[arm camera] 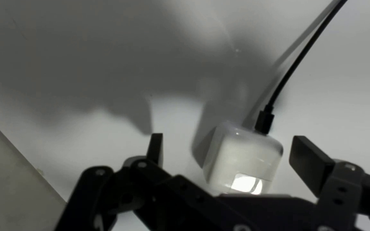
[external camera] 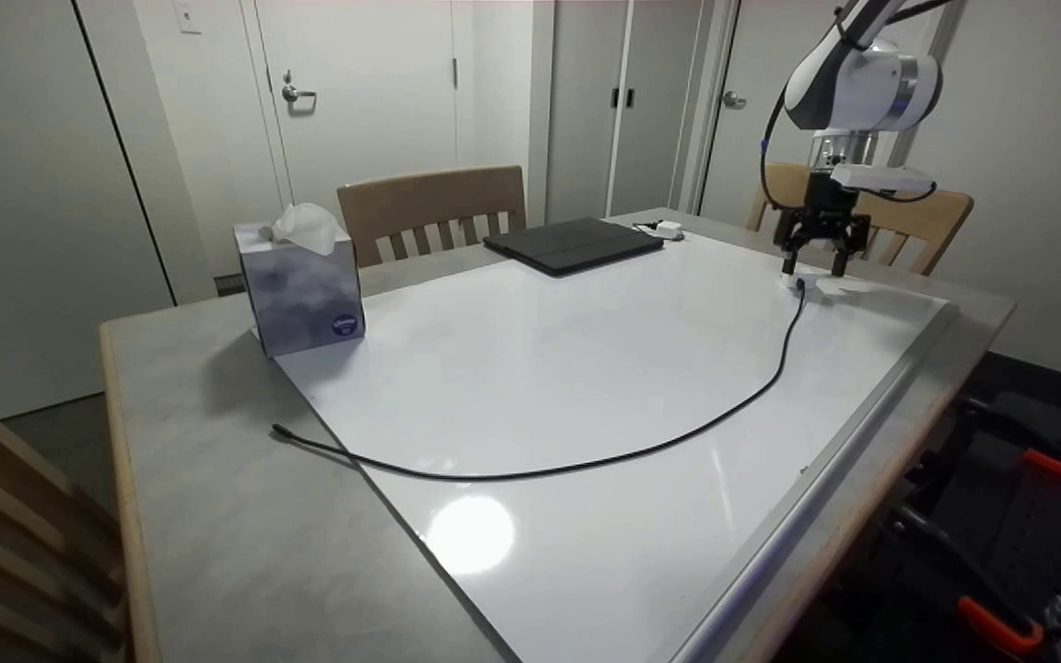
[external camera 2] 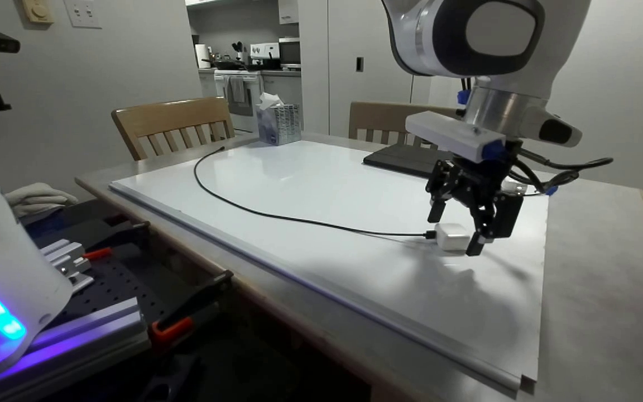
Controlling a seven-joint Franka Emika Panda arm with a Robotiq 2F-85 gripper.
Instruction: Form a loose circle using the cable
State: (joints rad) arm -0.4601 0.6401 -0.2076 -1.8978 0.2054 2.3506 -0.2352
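The black cable [external camera: 623, 456] [external camera 2: 299, 220] lies in one long open curve across the white board [external camera: 530, 368]. Its dark free end [external camera: 282, 431] rests on the grey tabletop beyond the board's edge. At the opposite end, a black plug [arm camera: 264, 122] sits in a white block-shaped connector [arm camera: 246, 154] [external camera 2: 452, 237] on the board. My gripper [arm camera: 233, 154] [external camera: 814, 270] is open above that connector, one finger to each side of it. In the wrist view, gaps show between the connector and both fingers. The near part of the connector is hidden behind the gripper's body.
A tissue box [external camera: 302, 290] [external camera 2: 279, 124] stands at a board corner. A flat dark laptop [external camera: 575, 245] lies along the board's edge, with a small white adapter [external camera: 669, 230] beside it. Wooden chairs [external camera: 434, 207] surround the table. A raised metal rail [external camera 2: 321, 293] borders the board.
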